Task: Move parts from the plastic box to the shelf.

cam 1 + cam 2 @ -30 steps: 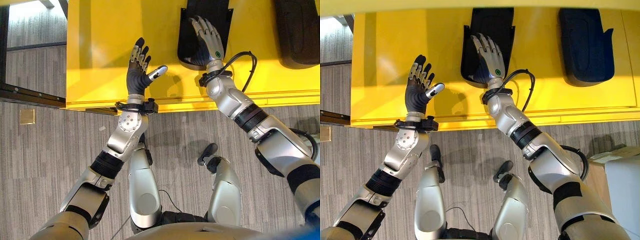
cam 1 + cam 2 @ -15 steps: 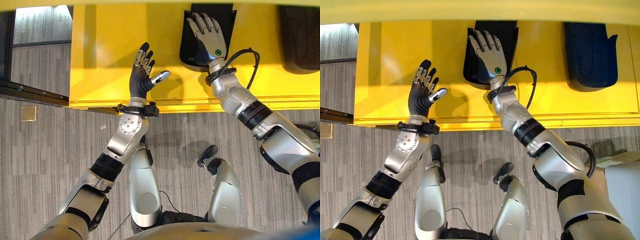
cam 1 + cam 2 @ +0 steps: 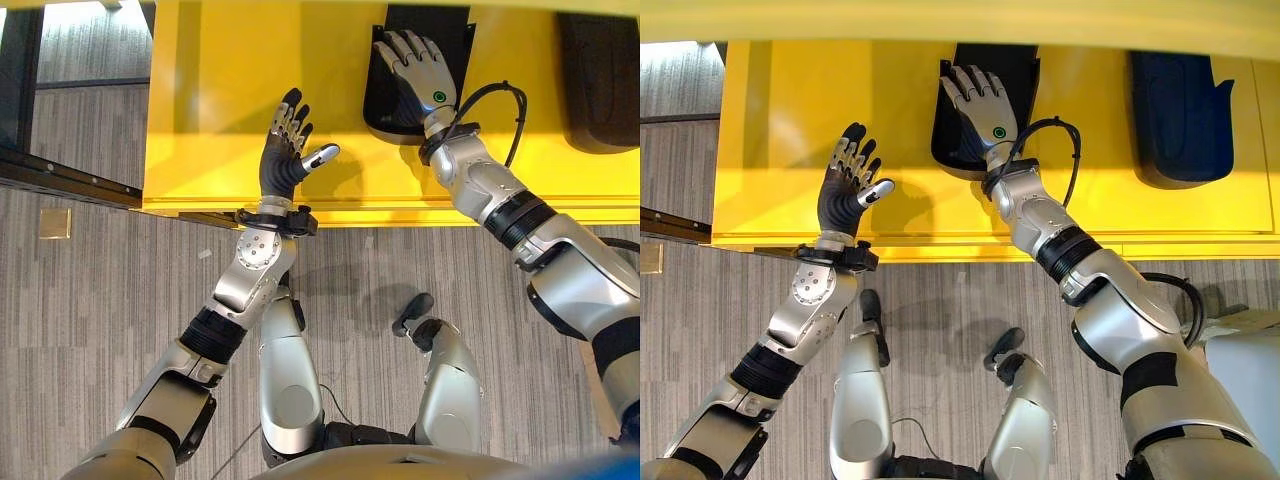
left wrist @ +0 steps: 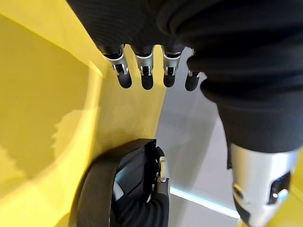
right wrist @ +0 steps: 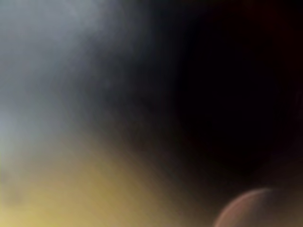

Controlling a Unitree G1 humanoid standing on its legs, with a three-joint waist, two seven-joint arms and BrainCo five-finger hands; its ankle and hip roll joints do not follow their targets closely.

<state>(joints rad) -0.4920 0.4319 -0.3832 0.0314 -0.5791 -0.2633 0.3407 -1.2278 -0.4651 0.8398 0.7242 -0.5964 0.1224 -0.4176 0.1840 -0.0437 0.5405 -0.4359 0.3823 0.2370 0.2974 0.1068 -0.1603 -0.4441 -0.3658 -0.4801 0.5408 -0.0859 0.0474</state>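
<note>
A black part (image 3: 980, 110) lies flat on the yellow shelf (image 3: 790, 120). It is dark and long, with one rounded end that points toward the robot. The right robot hand (image 3: 978, 100) lies flat on top of this part. Its fingers are straight and spread out, not curled round anything. The palm presses down on the part, and the fingertips reach toward the far end of it.

A second black part (image 3: 1178, 105) lies on the same shelf, off to the robot's right. It is well apart from the first one, and nothing touches it.

The left robot hand (image 3: 285, 150) is over the bare yellow shelf, to the left of the first part. It holds nothing. Its fingers are straight and point away from the robot, and the thumb (image 3: 320, 155) sticks out to the side toward the part. In the left wrist view the dark fingertips (image 4: 144, 78) stand in a row over the yellow shelf, with the black part showing past them.

In front of the shelf is a grey carpet floor (image 3: 80, 320).
</note>
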